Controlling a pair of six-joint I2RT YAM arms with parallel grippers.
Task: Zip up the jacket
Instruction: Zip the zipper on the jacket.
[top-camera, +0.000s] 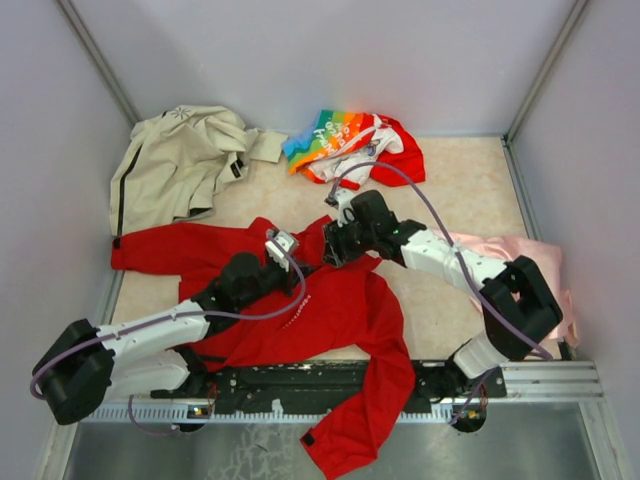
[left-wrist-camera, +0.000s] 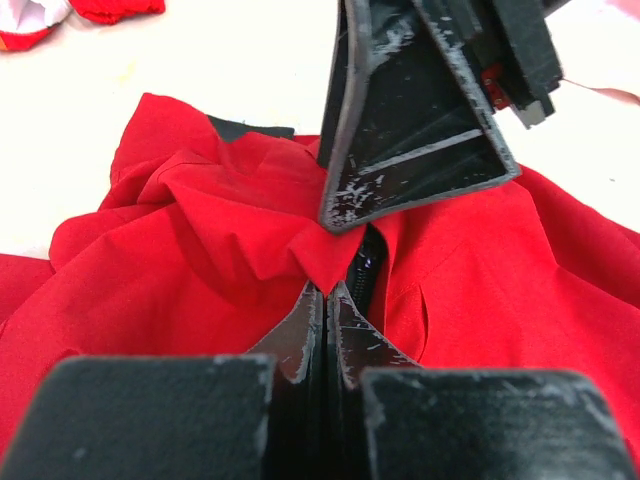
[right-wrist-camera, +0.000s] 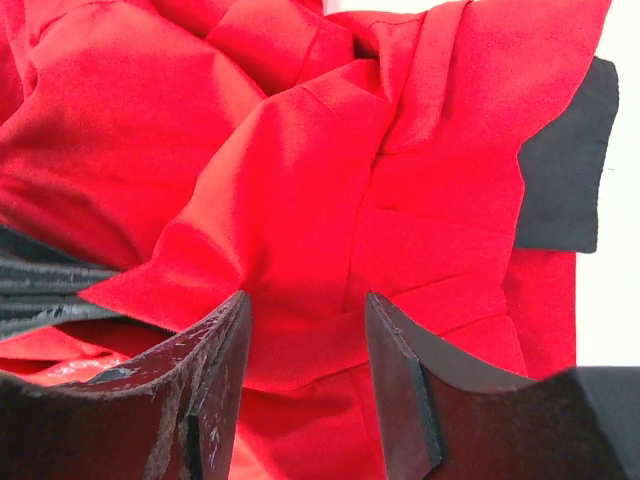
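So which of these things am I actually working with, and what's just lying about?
In the job: red jacket; left gripper, shut beside the zipper; right gripper, open over the red fabric.
Lying about: beige jacket; rainbow-printed garment; pink cloth.

Left claw (left-wrist-camera: 327, 300) pinched shut, right claw (right-wrist-camera: 307, 308) parted, both arms angled inward, claws close together.
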